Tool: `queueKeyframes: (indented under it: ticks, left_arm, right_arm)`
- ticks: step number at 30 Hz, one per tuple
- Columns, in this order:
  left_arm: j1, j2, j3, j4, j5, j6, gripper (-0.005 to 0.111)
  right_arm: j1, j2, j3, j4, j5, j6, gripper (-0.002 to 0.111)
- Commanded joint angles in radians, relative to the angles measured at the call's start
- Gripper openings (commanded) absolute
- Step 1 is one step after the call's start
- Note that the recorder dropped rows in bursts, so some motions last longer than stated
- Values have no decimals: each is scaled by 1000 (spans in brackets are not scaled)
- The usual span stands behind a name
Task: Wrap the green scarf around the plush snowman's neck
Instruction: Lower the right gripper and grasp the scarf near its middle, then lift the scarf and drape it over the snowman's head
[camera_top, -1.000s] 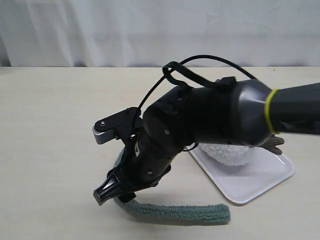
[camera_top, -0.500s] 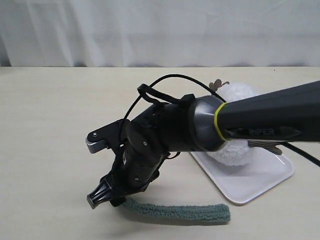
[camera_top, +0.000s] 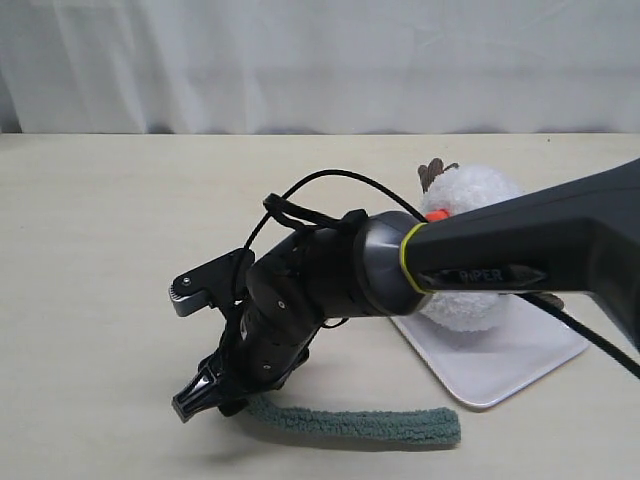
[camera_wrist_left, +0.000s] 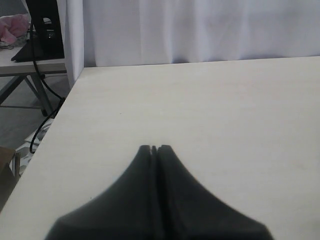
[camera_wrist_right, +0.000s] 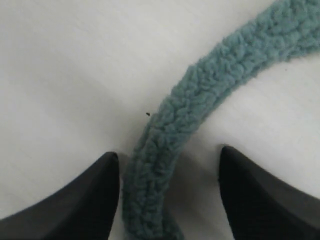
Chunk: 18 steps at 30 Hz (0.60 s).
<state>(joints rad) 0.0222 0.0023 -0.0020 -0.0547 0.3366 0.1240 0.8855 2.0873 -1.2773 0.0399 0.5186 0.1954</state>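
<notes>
A: Item one, location?
B: Green scarf, one strip, flat on the table. It lies along the near edge of the exterior view, ending just in front of the tray (apart from it).
A: Orientation?
B: Long axis left to right across that view. The blunt end points right; the other end passes under the right gripper. In the right wrist view the strip bends in a gentle curve.
A: Right gripper, condition?
B: Low over the scarf's left end, fingers parted with the strip between them. One fingertip sits just beside the pile and the other stands apart from it. Nothing pinched.
A: Item two?
B: Plush snowman, white, on the tray, right of centre, well apart from that gripper. Orange nose faces left. A brown twig arm shows at its upper left. The right arm crosses its middle, so the neck is hidden.
A: Left gripper?
B: Left gripper, fingers pressed together, holding nothing, over the table.
A: Surface and room?
B: Pale cream matte tabletop, with a white curtain behind. Past the table's edge in the left wrist view: a black stand and cables.
</notes>
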Motion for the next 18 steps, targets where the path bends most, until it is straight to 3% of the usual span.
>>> queueKeyframes:
  ticks: [1, 8, 18]
  left_arm:
    - [0, -2, 2, 1, -14, 0, 0]
    - [0, -2, 2, 1, -14, 0, 0]
    - [0, -2, 2, 1, -14, 0, 0]
  right_arm:
    - [1, 17, 3, -7, 2, -4, 42]
    - [1, 7, 3, -7, 31, -75, 5]
    - [1, -169, -41, -40, 167, -87, 4]
